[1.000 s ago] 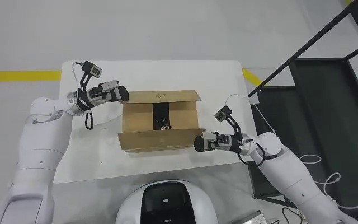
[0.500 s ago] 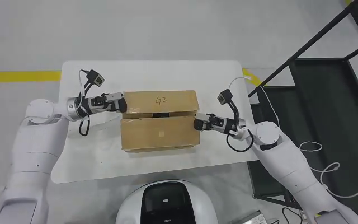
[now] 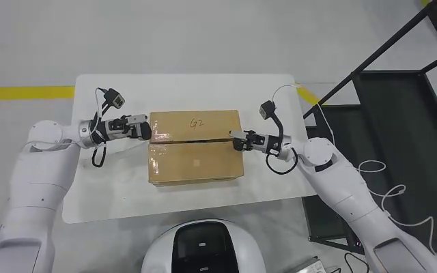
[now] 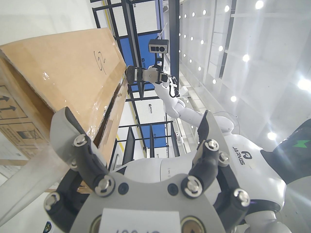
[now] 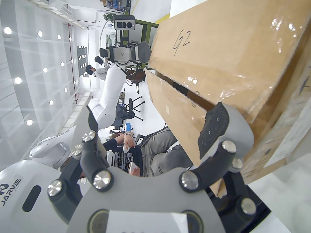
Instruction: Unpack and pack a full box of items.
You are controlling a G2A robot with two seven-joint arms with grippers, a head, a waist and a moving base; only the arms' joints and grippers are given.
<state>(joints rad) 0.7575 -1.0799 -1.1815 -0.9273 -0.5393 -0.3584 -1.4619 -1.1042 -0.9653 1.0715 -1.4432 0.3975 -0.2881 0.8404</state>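
Your box (image 3: pixel 194 147) sits in the middle of the bench (image 3: pixel 109 194), its two top flaps folded flat with a thin seam between them. Your left hand (image 3: pixel 143 127) is at one end of that seam, spread wide and holding nothing. One finger (image 4: pixel 70 132) lies at the box's end and the other stands free in the air. Your right hand (image 3: pixel 237 141) is at the opposite end, also wide and empty, its ribbed finger pad (image 5: pixel 213 127) right by the flap's corner at the seam. The box lies between your two hands.
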